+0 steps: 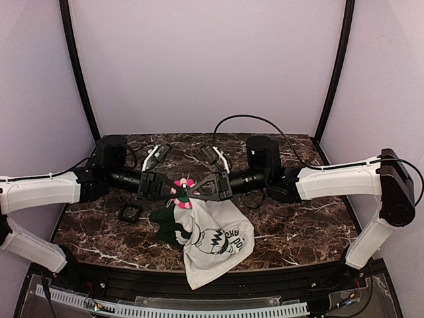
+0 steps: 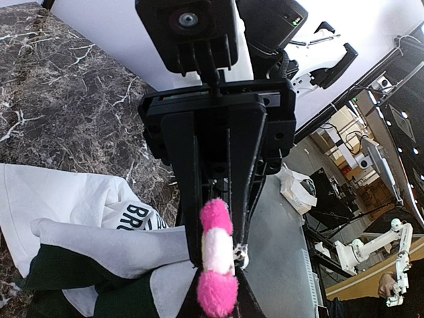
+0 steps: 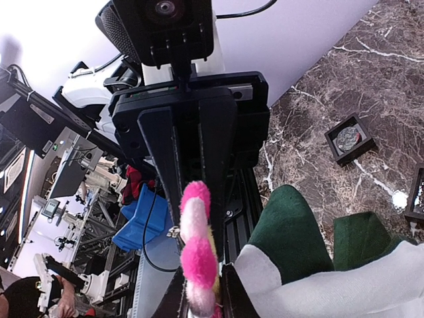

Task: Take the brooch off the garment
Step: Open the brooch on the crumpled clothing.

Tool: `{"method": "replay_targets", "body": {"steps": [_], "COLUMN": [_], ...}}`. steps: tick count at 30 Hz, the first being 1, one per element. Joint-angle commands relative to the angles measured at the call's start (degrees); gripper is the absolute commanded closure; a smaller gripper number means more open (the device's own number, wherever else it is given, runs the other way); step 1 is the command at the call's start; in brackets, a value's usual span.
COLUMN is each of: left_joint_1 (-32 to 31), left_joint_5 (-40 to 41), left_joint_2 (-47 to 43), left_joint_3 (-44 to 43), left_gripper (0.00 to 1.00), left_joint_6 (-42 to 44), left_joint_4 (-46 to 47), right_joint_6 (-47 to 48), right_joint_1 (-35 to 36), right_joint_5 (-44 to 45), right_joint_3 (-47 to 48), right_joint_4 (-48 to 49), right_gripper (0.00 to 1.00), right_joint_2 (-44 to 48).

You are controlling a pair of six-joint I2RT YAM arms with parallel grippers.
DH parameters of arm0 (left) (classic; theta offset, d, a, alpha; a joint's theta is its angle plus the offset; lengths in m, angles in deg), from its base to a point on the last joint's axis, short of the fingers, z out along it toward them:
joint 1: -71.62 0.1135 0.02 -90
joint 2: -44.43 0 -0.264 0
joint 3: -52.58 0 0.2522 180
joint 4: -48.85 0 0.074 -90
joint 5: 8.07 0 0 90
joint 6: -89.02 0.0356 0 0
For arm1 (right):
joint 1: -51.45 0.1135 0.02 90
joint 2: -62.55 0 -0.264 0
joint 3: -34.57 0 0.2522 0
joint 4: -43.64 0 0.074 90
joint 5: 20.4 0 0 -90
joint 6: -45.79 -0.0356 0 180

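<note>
The brooch (image 1: 183, 189), a fluffy pink and white flower, is held in the air between my two gripper tips, which meet head-on. In the left wrist view it stands edge-on (image 2: 217, 255), with my left gripper (image 2: 222, 301) shut around its lower end. In the right wrist view it (image 3: 197, 252) sits between the fingers of my right gripper (image 3: 207, 298), which is shut on it. The garment (image 1: 215, 245), a white T-shirt with black print and dark green sleeves, hangs from that pinch point to the table; I cannot tell whether the pin is still through the fabric.
A small black square frame (image 1: 130, 212) lies on the dark marble table (image 1: 298, 218) left of the shirt, and it also shows in the right wrist view (image 3: 348, 138). Black rails run along the table's front edge. Pale walls enclose the back and sides.
</note>
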Motion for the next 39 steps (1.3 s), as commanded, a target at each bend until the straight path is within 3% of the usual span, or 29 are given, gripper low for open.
{"method": "replay_targets", "body": {"steps": [1, 21, 39], "left_joint_1": [-0.1, -2.3, -2.3], "left_joint_5": [1.8, 1.9, 1.2], "left_joint_2": [-1.1, -1.4, 1.7], "left_joint_3": [-0.5, -0.7, -2.0], "left_gripper": [0.99, 0.99, 0.99], "left_joint_6": [1.3, 3.3, 2.7], "left_joint_4": [1.1, -0.4, -1.6], "right_joint_6": [-0.2, 0.3, 4.3], "right_joint_1": [1.4, 1.1, 1.1], "right_joint_5": [2.4, 5.3, 0.9], "right_joint_3": [2.5, 7.1, 8.4], "right_joint_4": [-4.6, -11.5, -10.5], "right_gripper": [0.91, 0.92, 0.75], "right_joint_2": [-1.5, -5.7, -4.6]}}
